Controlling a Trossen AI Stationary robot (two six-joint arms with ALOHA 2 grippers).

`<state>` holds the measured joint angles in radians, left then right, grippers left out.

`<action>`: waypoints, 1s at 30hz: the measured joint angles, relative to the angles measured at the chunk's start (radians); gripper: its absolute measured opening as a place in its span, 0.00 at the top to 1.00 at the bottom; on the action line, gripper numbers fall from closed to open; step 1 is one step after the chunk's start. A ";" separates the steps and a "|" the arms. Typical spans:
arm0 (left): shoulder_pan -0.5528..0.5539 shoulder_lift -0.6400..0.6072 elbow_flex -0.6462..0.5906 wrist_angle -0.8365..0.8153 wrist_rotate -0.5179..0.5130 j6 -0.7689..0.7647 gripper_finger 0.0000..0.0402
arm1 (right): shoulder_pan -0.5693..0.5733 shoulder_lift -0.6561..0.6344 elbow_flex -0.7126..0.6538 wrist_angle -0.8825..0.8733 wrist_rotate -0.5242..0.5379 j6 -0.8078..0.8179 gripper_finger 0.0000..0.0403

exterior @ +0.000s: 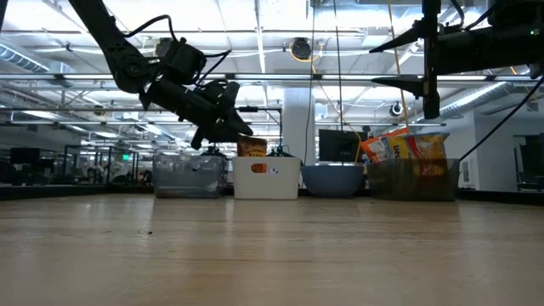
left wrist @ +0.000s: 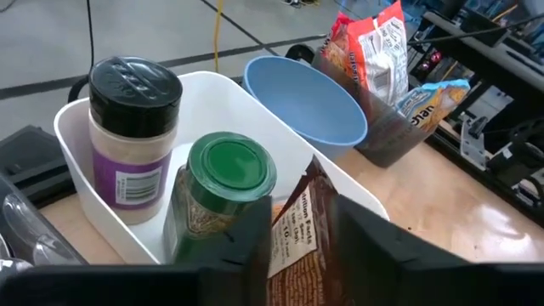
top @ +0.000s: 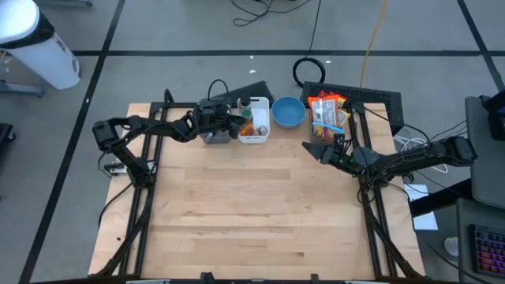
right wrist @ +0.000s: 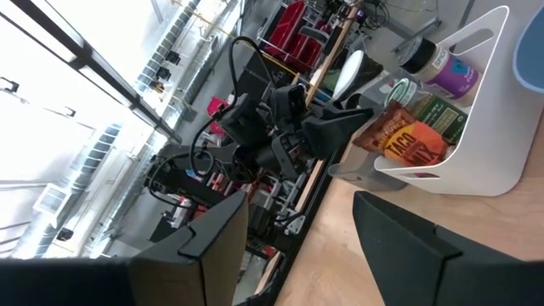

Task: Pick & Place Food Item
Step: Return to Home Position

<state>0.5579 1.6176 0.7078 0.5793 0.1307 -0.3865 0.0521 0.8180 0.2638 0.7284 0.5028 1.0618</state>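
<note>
Clearance between the left gripper and the brown seasoning bag is what the withdrawal turns on. The bag stands on edge at one end of the white bin, leaning beside a green-lidded jar, with a black-lidded jar beyond. Its long axis runs upward, straight ahead of the gripper and in line with the gap between the fingers. Those fingers stand slightly apart and hold nothing; whether one brushes the bag I cannot tell. Backing off along the arm's own line, up and away from the bin, looks safest. The right gripper hangs spread and empty above the table, near the right black bin, farther from the bag.
</note>
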 joint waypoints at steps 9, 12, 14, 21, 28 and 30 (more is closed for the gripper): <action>0.001 -0.003 0.000 0.051 0.017 -0.093 0.48 | 0.000 0.000 0.000 0.006 -0.005 0.000 0.48; 0.010 -0.026 0.001 0.102 0.074 -0.106 0.47 | 0.000 0.000 0.000 0.040 -0.013 -0.029 0.48; 0.022 -0.059 0.001 0.109 0.121 -0.107 0.48 | 0.000 0.000 0.000 0.082 -0.039 -0.079 0.48; 0.061 -0.248 0.001 0.051 0.226 -0.046 0.59 | -0.016 -0.005 0.000 0.150 -0.082 -0.168 0.48; 0.070 -0.465 0.002 -0.112 0.228 0.037 0.70 | -0.122 -0.021 0.024 0.134 -0.279 -0.194 0.54; 0.070 -0.522 0.002 -0.180 0.228 0.046 0.72 | -0.164 -0.030 0.052 0.094 -0.345 -0.212 0.58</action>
<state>0.6281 1.0960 0.7097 0.3993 0.3588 -0.3403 -0.1118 0.7880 0.3159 0.8221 0.1581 0.8498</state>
